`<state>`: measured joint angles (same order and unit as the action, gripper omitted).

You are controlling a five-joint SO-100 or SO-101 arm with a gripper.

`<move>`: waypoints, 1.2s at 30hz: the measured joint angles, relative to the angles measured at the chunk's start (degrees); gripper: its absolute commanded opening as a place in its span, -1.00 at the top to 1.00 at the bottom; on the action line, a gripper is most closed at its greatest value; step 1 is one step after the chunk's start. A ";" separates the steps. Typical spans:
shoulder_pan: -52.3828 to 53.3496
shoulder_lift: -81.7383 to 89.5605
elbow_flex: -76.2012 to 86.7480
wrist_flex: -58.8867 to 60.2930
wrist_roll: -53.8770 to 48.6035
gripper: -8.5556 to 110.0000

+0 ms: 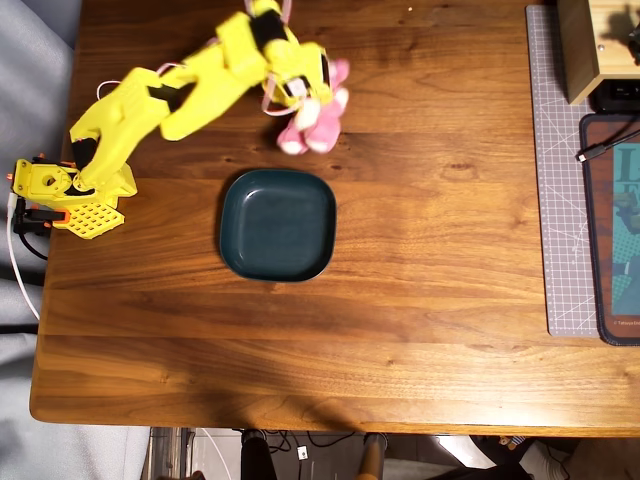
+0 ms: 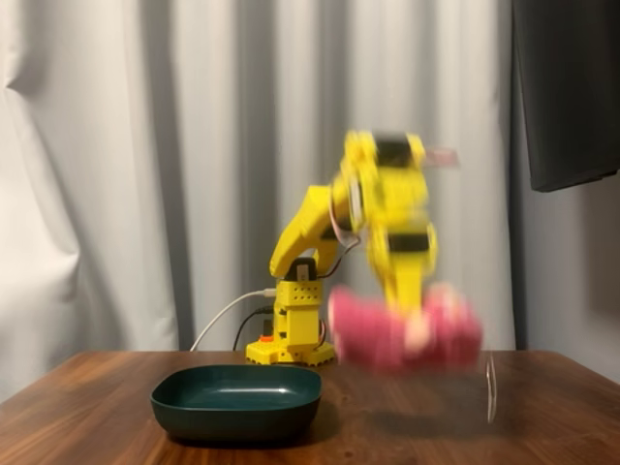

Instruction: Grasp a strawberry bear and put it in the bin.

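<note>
Warm brown wooden counter (image 1: 420,330) with visible grain fills the overhead view; pale pleated curtains (image 2: 126,165) hang behind it in the fixed view. At the right edge of the overhead view lie a grey gridded cutting mat (image 1: 560,170) and the corner of a light wooden box (image 1: 585,45).

Yellow plastic robot arm (image 1: 160,95), blocky with perforated panels, reaches from its base at the left edge toward the top centre of the overhead view. Its claw (image 1: 305,90) is clamped around the strawberry bear (image 1: 318,112), a soft, fuzzy pink plush with paler paws. In the fixed view the bear (image 2: 402,334) is motion-blurred, a pink smear hanging clear above the counter, right of centre, with a faint shadow on the wood beneath it.

Below the bear in the overhead view, apart from it, sits the bin (image 1: 277,224): a smooth, shallow, dark teal dish, square with rounded corners and a raised rim. In the fixed view it (image 2: 236,399) rests lower left of the raised bear
</note>
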<state>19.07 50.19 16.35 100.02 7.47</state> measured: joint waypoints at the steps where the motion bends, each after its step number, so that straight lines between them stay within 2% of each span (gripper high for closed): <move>1: 0.26 2.72 -0.79 0.00 0.00 0.86; 7: -4.75 14.59 -1.58 0.00 0.00 0.86; 17: -22.68 22.24 20.04 0.00 -7.03 0.86; 28: -23.99 32.34 43.68 0.00 -12.66 0.86; 36: -26.28 33.31 46.93 -1.76 -13.97 0.85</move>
<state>-7.21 83.50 63.28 98.26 -6.50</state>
